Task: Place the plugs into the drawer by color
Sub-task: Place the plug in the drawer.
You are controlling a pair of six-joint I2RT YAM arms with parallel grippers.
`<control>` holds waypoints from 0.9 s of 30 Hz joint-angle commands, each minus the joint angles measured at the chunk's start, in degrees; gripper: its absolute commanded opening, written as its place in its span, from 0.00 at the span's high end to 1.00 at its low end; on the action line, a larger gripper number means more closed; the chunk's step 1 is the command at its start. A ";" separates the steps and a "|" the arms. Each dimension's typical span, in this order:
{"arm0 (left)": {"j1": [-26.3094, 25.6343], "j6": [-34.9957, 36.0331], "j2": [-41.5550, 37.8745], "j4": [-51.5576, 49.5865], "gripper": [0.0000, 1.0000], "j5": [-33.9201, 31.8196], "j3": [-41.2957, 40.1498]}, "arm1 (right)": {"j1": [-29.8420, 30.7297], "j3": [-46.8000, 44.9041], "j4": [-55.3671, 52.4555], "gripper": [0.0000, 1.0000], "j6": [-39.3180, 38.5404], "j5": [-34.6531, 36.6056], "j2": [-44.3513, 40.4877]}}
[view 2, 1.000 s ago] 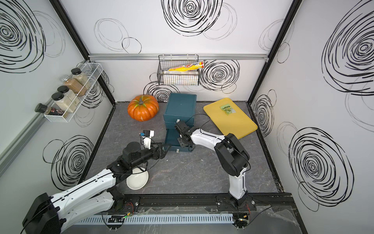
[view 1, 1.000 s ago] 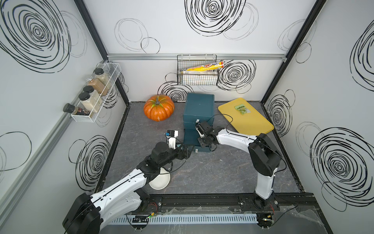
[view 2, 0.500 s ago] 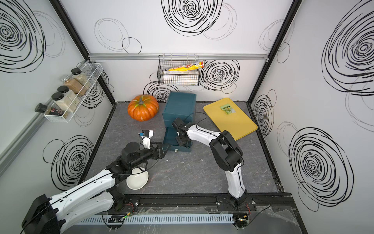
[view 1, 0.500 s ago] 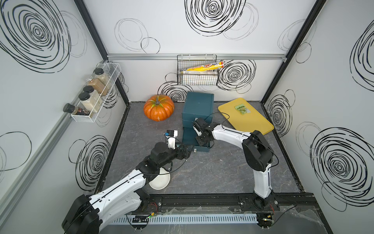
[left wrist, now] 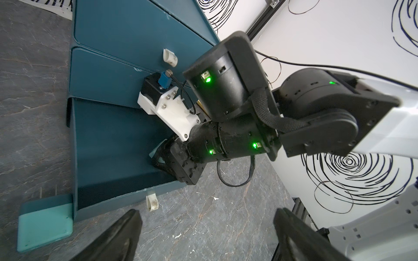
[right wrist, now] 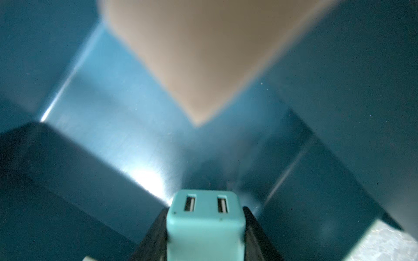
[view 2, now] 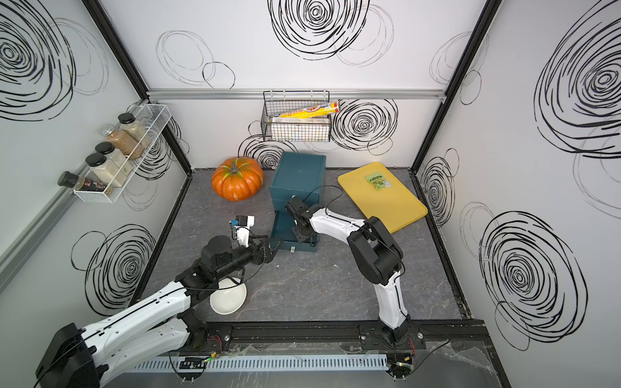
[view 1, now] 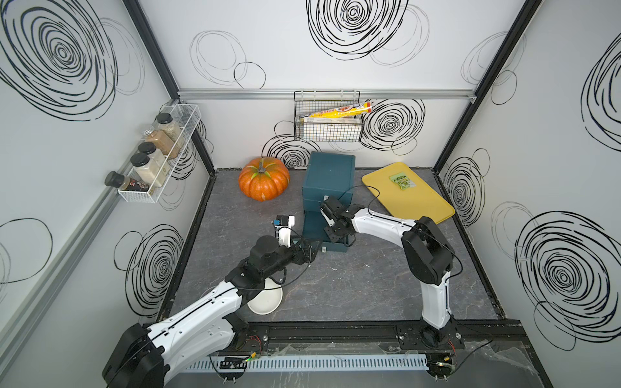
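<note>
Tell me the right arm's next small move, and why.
Probably open the right gripper and let go. The teal plug sits clamped between its fingers, down inside the pulled-out bottom drawer, with bare drawer floor just ahead of it. A blurred tan shape is close in front of the right wrist camera; I cannot tell what it is.

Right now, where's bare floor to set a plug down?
Free: grey marbled floor between white bowl, open dark teal drawer and right arm; also before orange pumpkin. Crowded around drawer: left hand, right hand holding teal cube plug.

White arms (view 1: 208, 312), black joints (view 1: 425, 258), green lights (left wrist: 207, 79)
</note>
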 commanded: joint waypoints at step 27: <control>1.74 4.90 18.02 -52.19 0.09 -15.82 25.90 | -0.27 -12.20 8.47 0.46 -2.41 -9.55 -14.10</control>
